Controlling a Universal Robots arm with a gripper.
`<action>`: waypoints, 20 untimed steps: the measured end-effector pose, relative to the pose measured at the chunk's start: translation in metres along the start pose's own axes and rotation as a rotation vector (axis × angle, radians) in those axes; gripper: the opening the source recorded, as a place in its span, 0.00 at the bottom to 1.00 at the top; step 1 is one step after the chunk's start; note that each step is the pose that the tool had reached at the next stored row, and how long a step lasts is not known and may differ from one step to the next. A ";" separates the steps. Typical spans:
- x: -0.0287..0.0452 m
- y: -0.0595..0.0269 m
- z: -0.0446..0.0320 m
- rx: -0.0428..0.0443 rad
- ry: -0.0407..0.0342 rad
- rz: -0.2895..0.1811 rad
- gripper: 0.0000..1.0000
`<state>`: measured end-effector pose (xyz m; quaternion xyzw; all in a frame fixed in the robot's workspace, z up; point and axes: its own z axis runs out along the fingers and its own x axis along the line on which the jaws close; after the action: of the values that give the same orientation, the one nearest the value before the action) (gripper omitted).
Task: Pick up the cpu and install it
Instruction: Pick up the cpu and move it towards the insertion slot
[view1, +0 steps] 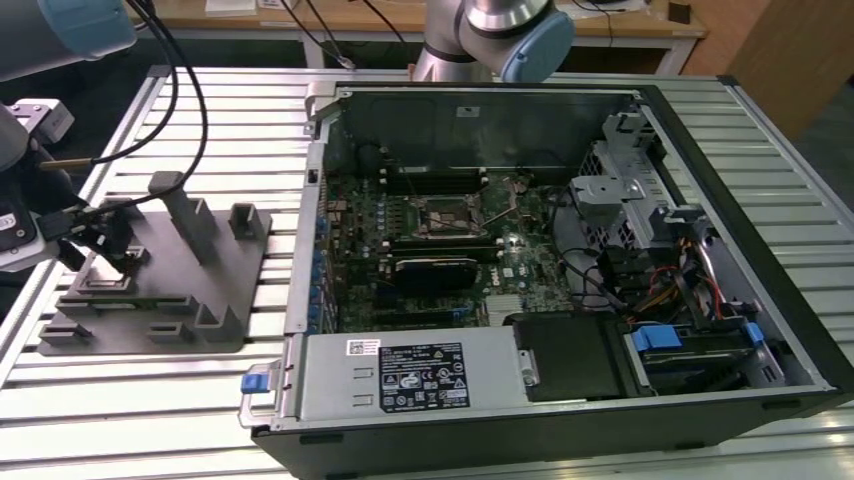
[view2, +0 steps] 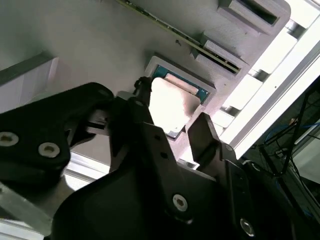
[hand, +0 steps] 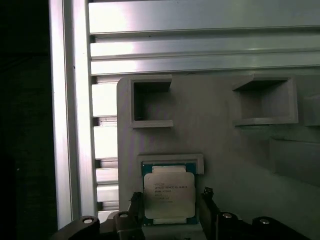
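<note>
**A:** Two fingertips (hand: 135, 200) straddle the cpu (hand: 169, 196); the gripper (hand: 171, 197) is spread, one tip off each opposite edge, neither clearly touching.

**B:** Where does the chip sit?

**A:** Flat in its recess on the grey holder block (hand: 225, 150); I'd centre it between the tips and close squarely and gently on the edges, so it comes up level rather than catching the recess wall.

**B:** And the socket (view1: 447, 215)?

**A:** Well apart, inside the open computer case (view1: 534, 120); no hurry there.
</note>
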<state>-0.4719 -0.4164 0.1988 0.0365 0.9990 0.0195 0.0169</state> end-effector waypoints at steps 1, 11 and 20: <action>0.0000 0.0000 0.0000 0.0000 0.0000 0.000 0.58; 0.0001 -0.0001 0.0023 -0.0006 0.0006 -0.017 0.71; 0.0006 0.0013 0.0099 -0.0019 0.0024 -0.060 0.71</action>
<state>-0.4721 -0.4147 0.1890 0.0062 0.9996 0.0200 0.0163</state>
